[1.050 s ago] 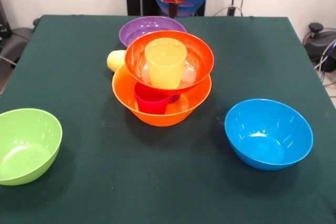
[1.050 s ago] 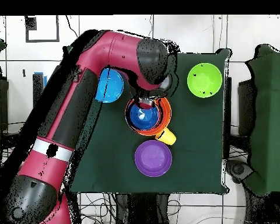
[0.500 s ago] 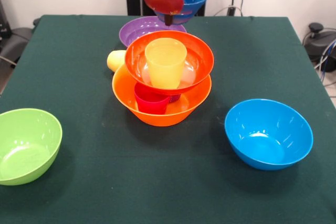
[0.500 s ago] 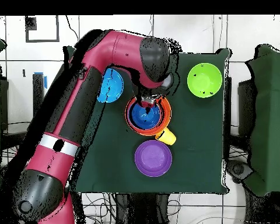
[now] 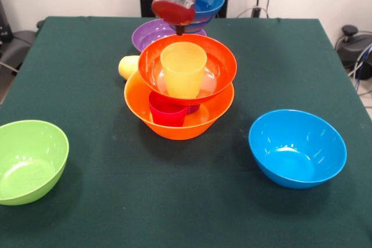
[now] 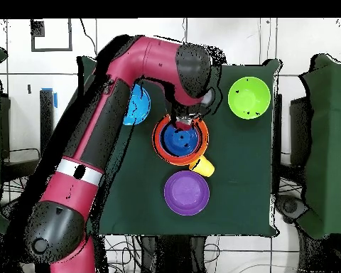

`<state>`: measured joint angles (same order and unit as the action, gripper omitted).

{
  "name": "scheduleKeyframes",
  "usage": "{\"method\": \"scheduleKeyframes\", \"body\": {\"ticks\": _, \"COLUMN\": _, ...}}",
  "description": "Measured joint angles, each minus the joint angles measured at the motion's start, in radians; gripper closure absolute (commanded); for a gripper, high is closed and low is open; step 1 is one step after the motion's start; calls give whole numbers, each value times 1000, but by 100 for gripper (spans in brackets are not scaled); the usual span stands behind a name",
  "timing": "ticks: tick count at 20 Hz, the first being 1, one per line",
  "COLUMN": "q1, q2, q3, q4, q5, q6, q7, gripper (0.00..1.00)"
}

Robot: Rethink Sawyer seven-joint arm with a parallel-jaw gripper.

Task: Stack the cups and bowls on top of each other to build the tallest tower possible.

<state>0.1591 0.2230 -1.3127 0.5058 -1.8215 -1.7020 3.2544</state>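
Dark green table (image 5: 87,74): lime green bowl (image 5: 28,161) at left; centre, the tower (image 5: 180,94), red-orange bowl (image 5: 187,68) holding an orange-yellow cup (image 5: 183,69) above the largest bowl (image 5: 177,117). Overhead, the gripper (image 5: 177,24) clamps the small dark blue bowl (image 5: 204,1). Light blue bowl (image 5: 297,148) at right.

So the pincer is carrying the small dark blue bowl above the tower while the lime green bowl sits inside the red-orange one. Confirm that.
Not quite. Inside the red-orange bowl stands a yellow cup, as the front view shows; the lime green bowl sits alone on the table. The pincer does carry the small dark blue bowl above the tower.
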Motion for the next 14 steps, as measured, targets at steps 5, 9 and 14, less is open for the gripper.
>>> {"method": "scheduleKeyframes", "body": {"ticks": 5, "q1": -10, "q2": 0, "q3": 0, "q4": -5, "q5": 1, "q6": -6, "q7": 0, "gripper": 100}}
{"method": "scheduleKeyframes", "body": {"ticks": 9, "q1": -16, "q2": 0, "q3": 0, "q4": -6, "q5": 4, "q6": -14, "q7": 0, "gripper": 100}}
{"method": "scheduleKeyframes", "body": {"ticks": 14, "q1": -22, "q2": 0, "q3": 0, "q4": -15, "q5": 7, "q6": -49, "q7": 0, "gripper": 100}}
